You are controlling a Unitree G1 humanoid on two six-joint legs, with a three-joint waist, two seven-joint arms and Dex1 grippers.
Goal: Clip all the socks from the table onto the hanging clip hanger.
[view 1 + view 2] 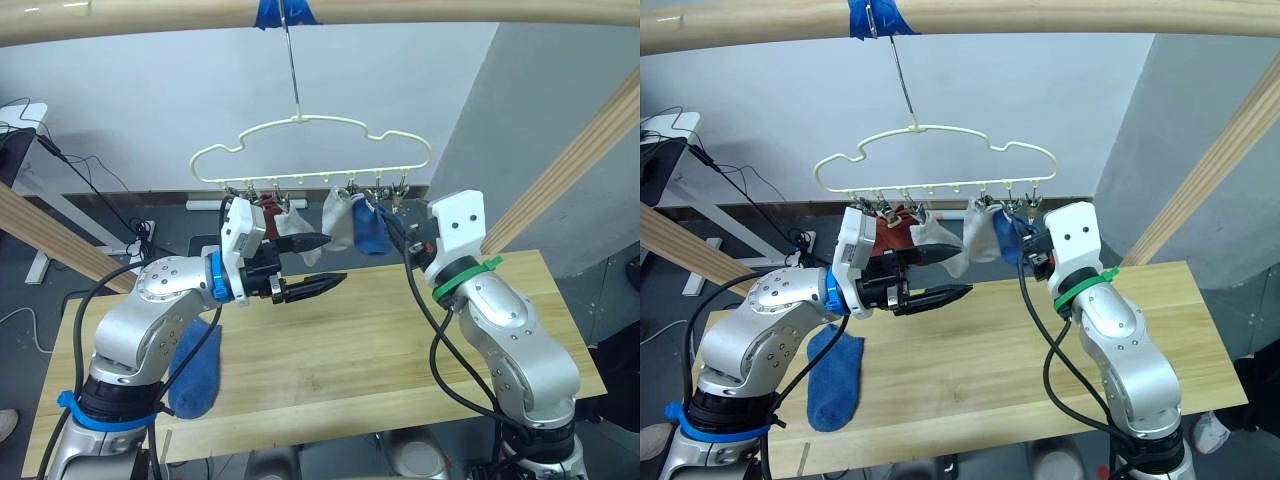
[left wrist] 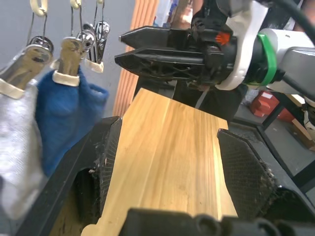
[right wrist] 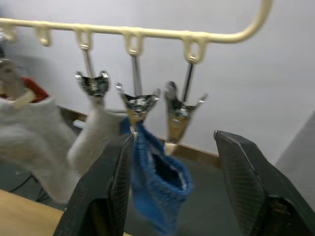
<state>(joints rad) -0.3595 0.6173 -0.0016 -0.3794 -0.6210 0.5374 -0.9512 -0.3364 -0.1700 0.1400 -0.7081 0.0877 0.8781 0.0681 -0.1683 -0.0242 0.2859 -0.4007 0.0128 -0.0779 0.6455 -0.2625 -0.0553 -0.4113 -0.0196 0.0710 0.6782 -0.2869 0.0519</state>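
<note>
The pale yellow clip hanger [image 1: 310,150] hangs by its hook from the top pole. Clipped along it are a rust red sock [image 1: 268,215], two light grey socks [image 1: 296,232] [image 1: 338,220] and a royal blue sock [image 1: 371,232]. Another blue sock [image 1: 197,368] lies flat on the table [image 1: 400,340] at its left front. My left gripper [image 1: 320,262] is open and empty above the table, just below the hanging grey socks. My right gripper [image 3: 172,142] is open at the hanger's right end, its fingers either side of the hung blue sock [image 3: 155,172] and a bare clip [image 3: 179,115].
A round wooden pole [image 1: 450,10] crosses overhead, with blue tape [image 1: 285,12] holding the hook. Slanted poles [image 1: 570,160] [image 1: 40,235] stand at both sides. Cables and a power strip [image 1: 140,235] lie on the floor behind the table.
</note>
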